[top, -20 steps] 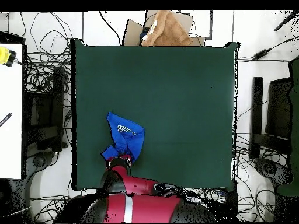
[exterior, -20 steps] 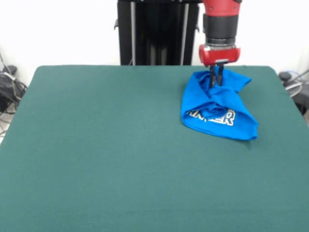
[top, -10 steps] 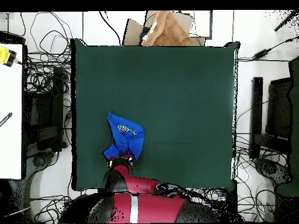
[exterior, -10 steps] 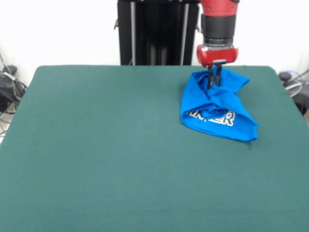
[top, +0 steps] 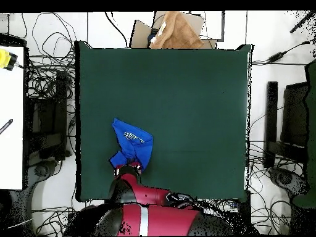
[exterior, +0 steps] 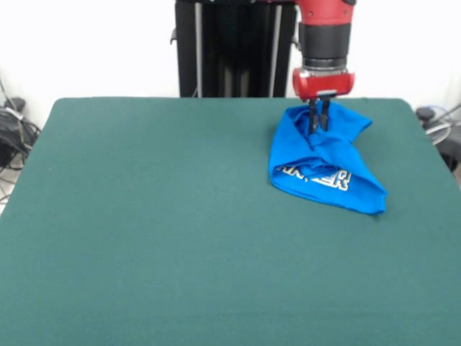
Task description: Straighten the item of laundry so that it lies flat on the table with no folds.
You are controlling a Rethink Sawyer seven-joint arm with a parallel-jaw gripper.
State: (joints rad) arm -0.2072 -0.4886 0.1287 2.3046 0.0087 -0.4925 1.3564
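The blue T-shirt (exterior: 320,162) is being held bunched and creased near the far right corner of the table (exterior: 158,231) in the front view; its upper part is being pinched between the two dark fingers of the gripper (exterior: 318,124), which are standing close together and closed on a raised ridge of cloth; the lower part is lying on the green felt, spreading toward the table's right edge into a pointed corner; a strip of white lettering is being shown across its near side; the red and black arm (exterior: 325,43) is reaching down to the cloth; in the overhead view the shirt (top: 131,147) is lying close to the table's lower left corner, with the arm (top: 133,185) covering its lower end; the rest of the table (top: 185,111) is being left uncovered.
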